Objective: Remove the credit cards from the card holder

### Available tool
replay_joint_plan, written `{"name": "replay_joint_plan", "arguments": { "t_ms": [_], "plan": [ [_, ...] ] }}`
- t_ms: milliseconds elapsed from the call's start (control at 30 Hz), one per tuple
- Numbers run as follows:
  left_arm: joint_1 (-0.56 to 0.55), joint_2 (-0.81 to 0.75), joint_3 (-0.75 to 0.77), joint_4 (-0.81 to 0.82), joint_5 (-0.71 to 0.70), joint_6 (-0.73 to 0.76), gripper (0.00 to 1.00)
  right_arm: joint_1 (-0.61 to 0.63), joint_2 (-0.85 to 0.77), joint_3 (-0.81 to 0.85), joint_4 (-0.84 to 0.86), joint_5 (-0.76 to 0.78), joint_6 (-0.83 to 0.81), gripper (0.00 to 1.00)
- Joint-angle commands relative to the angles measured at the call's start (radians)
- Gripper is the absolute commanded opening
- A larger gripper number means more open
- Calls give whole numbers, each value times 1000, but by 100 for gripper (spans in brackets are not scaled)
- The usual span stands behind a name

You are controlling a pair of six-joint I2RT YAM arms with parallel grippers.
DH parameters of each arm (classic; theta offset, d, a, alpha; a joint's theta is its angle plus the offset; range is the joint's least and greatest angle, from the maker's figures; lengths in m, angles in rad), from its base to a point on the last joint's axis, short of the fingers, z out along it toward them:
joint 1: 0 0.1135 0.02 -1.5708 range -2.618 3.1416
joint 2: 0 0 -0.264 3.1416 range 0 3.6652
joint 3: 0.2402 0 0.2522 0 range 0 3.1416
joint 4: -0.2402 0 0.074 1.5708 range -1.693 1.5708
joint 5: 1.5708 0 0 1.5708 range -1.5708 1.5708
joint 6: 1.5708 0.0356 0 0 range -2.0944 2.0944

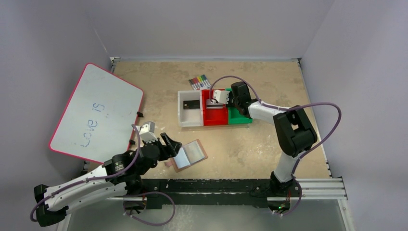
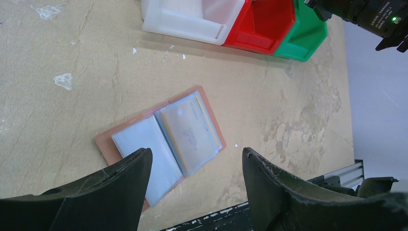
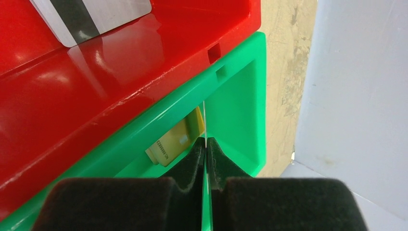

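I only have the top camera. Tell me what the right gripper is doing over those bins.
Observer: The right gripper is shut on a thin card, seen edge-on, above the green bin.
Operator: Report what lies in that bin.
Observer: One gold card lies on its floor.
Operator: Now check the holder's pockets.
Observer: The card holder lies open on the table below the open left gripper. Yellowish edges show in one clear pocket, but I cannot tell whether a card is inside.
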State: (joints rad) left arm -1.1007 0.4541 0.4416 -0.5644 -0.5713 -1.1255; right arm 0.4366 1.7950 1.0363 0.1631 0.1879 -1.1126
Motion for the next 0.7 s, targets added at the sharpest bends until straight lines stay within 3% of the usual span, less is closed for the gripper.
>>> {"name": "replay_joint_plan", "arguments": {
  "t_ms": [0, 667],
  "plan": [
    [-1, -5, 41, 9, -24, -4, 68, -6, 7, 46, 36, -4, -16, 4],
    [-1, 30, 42, 29, -7, -4, 67, -9, 18, 21, 12, -54, 10, 10]
  ]
}}
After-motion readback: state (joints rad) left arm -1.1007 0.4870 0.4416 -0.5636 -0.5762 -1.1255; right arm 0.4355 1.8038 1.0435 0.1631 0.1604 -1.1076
